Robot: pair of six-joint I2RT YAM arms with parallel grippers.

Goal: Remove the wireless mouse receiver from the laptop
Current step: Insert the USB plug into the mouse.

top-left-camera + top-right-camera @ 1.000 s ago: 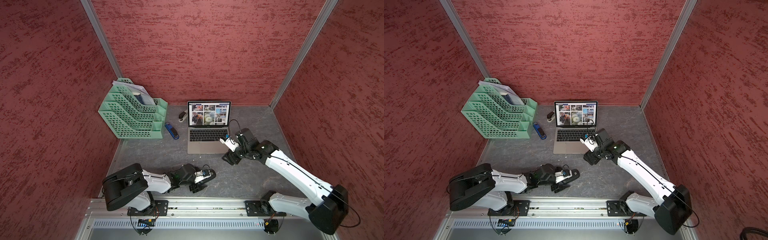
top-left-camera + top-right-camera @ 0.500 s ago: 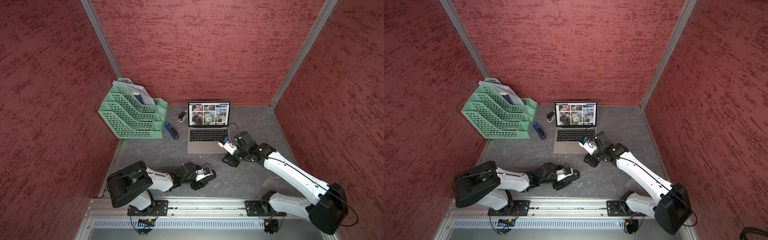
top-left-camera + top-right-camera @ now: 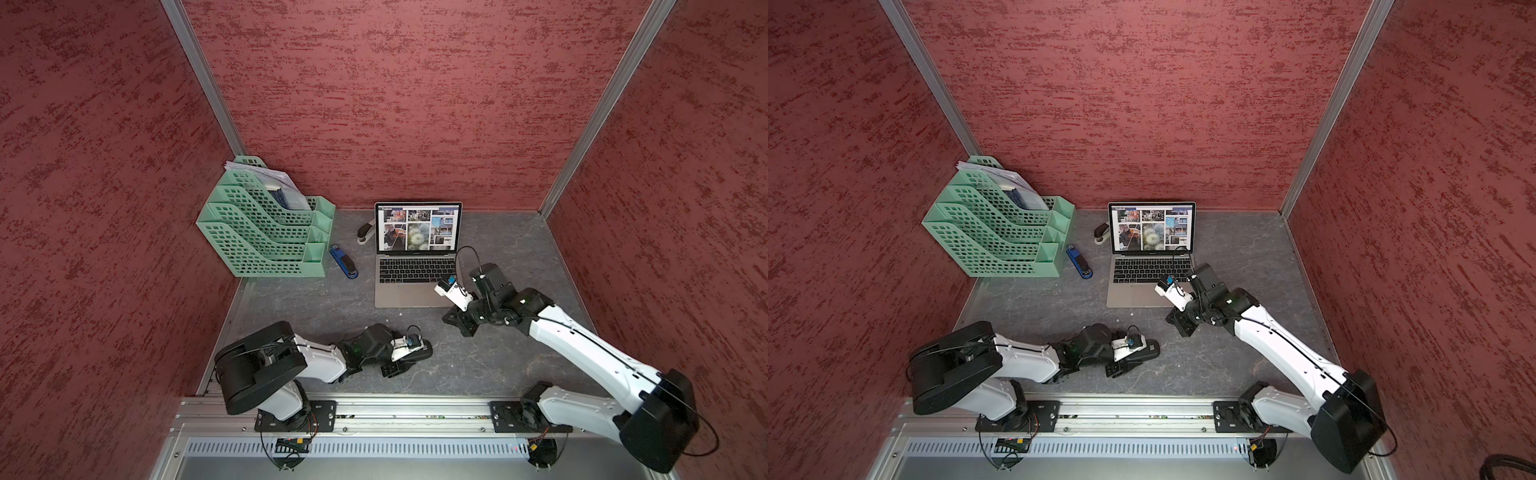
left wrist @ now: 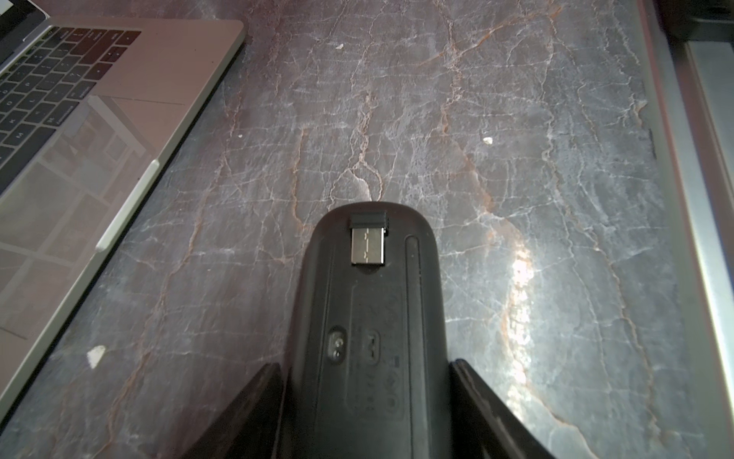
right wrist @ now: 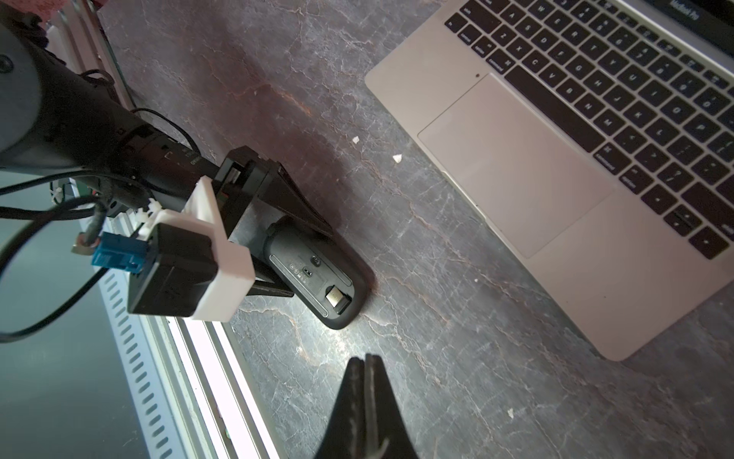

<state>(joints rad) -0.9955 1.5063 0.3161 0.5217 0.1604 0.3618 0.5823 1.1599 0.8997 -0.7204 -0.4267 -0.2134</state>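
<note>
The wireless mouse receiver [image 4: 367, 238], a silver plug with a black cap, lies in a slot on the underside of a black mouse [image 4: 369, 318], not in the laptop [image 3: 415, 286]. The mouse [image 5: 313, 274] rests upside down on the table in front of the laptop [image 5: 556, 159]; the receiver [image 5: 337, 298] shows at its far end. My left gripper [image 4: 367, 361] has one finger against each side of the mouse [image 3: 422, 354]. My right gripper [image 5: 364, 357] is shut and empty. It hangs over bare table by the laptop's front right corner [image 3: 459, 326].
A green stack of file trays [image 3: 266, 232] stands at the back left. A blue stapler [image 3: 344, 262] and a black-and-white one [image 3: 365, 232] lie between it and the laptop. An aluminium rail [image 3: 374, 411] runs along the front edge. Red walls close in three sides.
My right gripper's jaws have closed on nothing, and it has drifted slightly toward the front. My left fingers have narrowed around the mouse, which has stayed in place.
</note>
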